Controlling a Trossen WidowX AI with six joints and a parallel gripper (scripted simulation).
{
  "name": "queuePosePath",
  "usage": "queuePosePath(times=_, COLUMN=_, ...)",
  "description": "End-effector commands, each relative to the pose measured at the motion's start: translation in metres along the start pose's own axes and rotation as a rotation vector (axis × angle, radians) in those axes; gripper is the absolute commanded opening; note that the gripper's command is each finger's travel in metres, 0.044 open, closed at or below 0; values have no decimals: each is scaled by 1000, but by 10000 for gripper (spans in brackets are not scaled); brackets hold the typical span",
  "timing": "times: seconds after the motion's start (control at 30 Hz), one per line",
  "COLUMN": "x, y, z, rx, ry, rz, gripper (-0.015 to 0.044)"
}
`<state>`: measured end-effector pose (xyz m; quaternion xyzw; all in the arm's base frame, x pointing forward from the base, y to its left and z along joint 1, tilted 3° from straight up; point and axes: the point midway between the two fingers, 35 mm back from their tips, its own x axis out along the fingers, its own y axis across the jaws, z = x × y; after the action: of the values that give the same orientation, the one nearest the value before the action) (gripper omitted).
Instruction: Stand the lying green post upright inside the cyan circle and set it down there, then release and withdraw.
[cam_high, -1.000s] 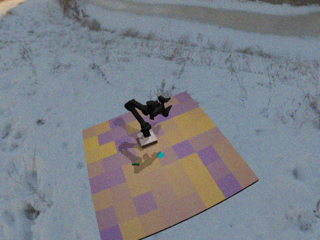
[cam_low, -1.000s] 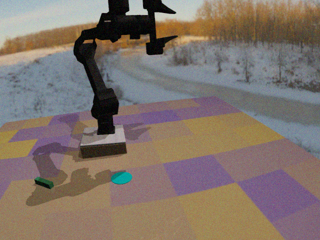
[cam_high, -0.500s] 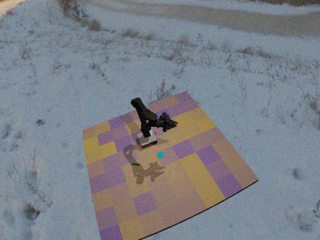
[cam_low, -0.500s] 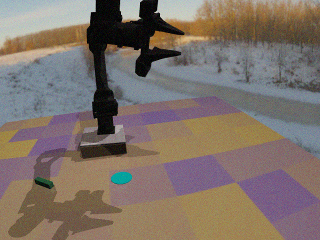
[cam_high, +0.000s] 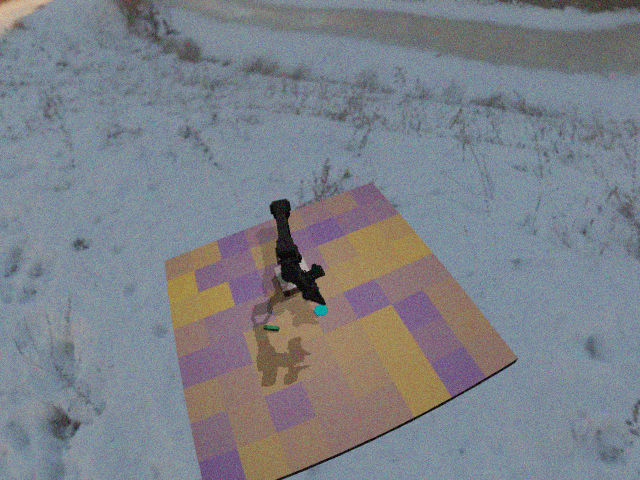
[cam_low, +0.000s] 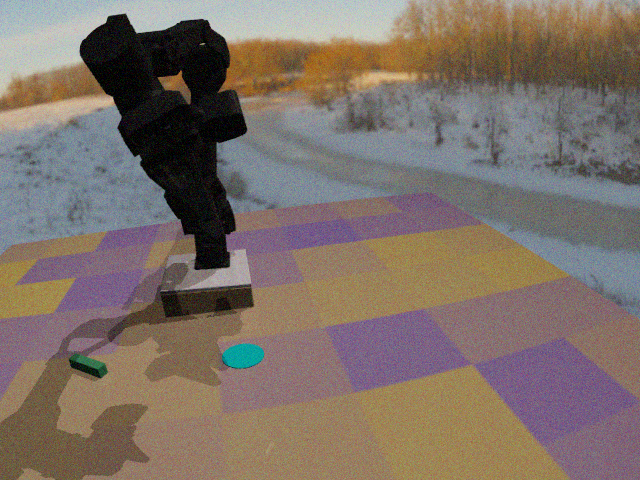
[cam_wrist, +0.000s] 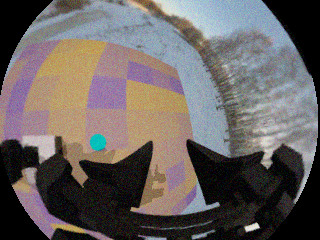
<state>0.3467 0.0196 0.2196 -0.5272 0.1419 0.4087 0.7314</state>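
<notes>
Tool (cam_wrist: 168, 160): half spread, nothing held, raised above the desk (cam_low: 413, 258). Post (cam_low: 88, 365): green, laid flat in front of the arm's base and a little left, well apart from the tool. Circle (cam_low: 242, 355): cyan, found just in front of the arm's base (cam_low: 206, 289), right of the post.

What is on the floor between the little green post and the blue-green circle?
Nothing stands between the green post and the cyan circle. The exterior view shows only checkered mat there, with the arm's shadow across it.
</notes>
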Motion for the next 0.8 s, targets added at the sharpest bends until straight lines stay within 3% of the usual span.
queuePosePath(times=0.0, x=-4, y=10, z=-45, rx=96, ry=140, rz=75, gripper=233)
queuePosePath(times=0.3, x=-37, y=64, z=-147, rx=369, ry=461, rz=335, gripper=233)
queuePosePath(times=0.53, x=-78, y=114, z=-196, rx=547, ry=624, rz=558, gripper=233)
queuePosePath(times=0.67, x=-77, y=117, z=-198, rx=551, ry=627, rz=564, gripper=233)
queuePosePath(times=0.77, x=-52, y=135, z=-215, rx=551, ry=627, rz=563, gripper=233)
